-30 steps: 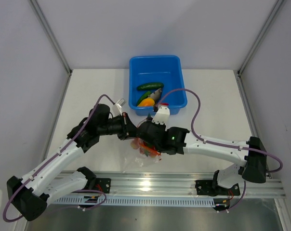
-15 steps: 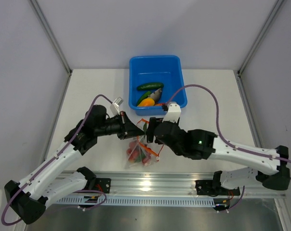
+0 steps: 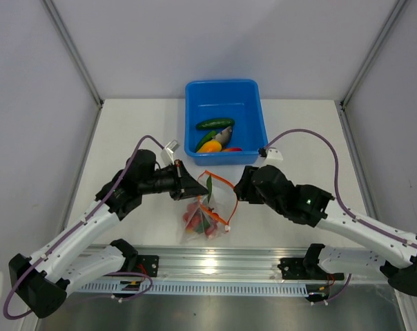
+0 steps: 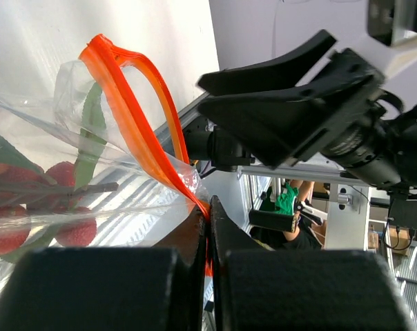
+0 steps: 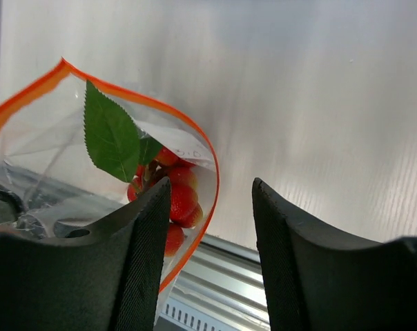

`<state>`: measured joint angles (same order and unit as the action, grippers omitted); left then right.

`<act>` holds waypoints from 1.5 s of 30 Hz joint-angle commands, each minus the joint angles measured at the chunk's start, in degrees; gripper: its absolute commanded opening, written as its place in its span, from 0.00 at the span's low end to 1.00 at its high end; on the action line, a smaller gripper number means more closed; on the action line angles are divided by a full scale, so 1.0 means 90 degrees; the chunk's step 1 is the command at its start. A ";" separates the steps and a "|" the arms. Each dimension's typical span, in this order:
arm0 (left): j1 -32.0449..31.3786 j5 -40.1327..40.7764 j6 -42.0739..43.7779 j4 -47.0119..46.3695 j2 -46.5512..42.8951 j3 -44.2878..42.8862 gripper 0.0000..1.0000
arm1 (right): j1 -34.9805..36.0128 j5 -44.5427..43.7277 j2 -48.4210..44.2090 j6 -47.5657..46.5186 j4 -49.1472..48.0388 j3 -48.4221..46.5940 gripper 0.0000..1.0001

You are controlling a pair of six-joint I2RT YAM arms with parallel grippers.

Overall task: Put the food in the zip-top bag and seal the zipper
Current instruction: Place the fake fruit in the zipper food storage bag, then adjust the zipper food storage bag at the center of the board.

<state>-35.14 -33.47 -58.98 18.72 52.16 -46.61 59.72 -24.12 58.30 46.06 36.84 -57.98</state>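
The clear zip-top bag point(image 3: 207, 210) lies in front of the blue tub, holding small red tomatoes point(image 3: 197, 219) and a green leaf point(image 3: 210, 186). Its orange-red zipper point(image 3: 222, 185) gapes open. My left gripper point(image 3: 193, 187) is shut on the zipper's left end point(image 4: 198, 200) and holds that side up. My right gripper point(image 3: 239, 187) is open and empty, just right of the bag's mouth point(image 5: 207, 181). In the right wrist view the leaf point(image 5: 112, 132) and tomatoes point(image 5: 179, 200) show inside the bag. A green cucumber point(image 3: 215, 123), a yellow-orange fruit point(image 3: 210, 146) and a grey fish point(image 3: 225, 134) lie in the tub.
The blue tub point(image 3: 257, 110) stands at the back middle of the table, just behind the bag. A small red piece point(image 3: 235, 149) lies at its front wall. The metal rail point(image 3: 215, 262) runs along the near edge, close under the bag.
My right gripper has drawn back from over the bag to its right side and stands open. The bag now shows open with red food and a leaf inside. My left gripper holds on.
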 commanded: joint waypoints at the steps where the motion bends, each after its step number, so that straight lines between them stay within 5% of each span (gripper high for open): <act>1: -0.0032 -0.0216 -0.0068 -0.0166 -0.0024 -0.0075 0.00 | -0.0025 0.0619 0.0298 -0.0167 -0.0421 0.0026 0.51; 8: -0.0032 -0.0148 0.0039 -0.0020 -0.0102 -0.0075 0.01 | 0.0024 0.0873 0.0592 -0.0069 -0.0675 0.0172 0.31; 16: -0.0032 -0.0167 0.0128 0.0098 -0.0141 -0.0036 0.01 | 0.0014 0.0697 0.0680 -0.0128 -0.0509 0.0192 0.31; 22: -0.0022 -0.0372 0.0526 0.0438 0.0083 -0.0299 0.01 | 0.0024 0.0708 0.1021 -0.0283 -0.0665 0.0143 0.00; 27: -0.0032 -0.0071 0.0918 0.1044 -0.0014 -0.0845 0.01 | 0.0044 0.0610 0.1149 -0.0606 -0.0724 -0.0489 0.00; 35: -0.0022 0.1882 0.1446 0.2353 -0.1018 -0.1384 0.01 | 0.0180 0.0619 0.1422 -0.1426 -0.0383 -0.2492 0.00; 45: -0.0003 0.2343 0.0919 0.2217 -0.1665 0.0879 0.01 | 0.0454 0.1225 0.1539 -0.1144 -0.0831 -0.2017 0.00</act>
<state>-35.14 -14.31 -48.93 38.11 36.07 -43.79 62.78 -14.90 71.29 35.35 30.98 -78.26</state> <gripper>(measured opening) 0.005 0.006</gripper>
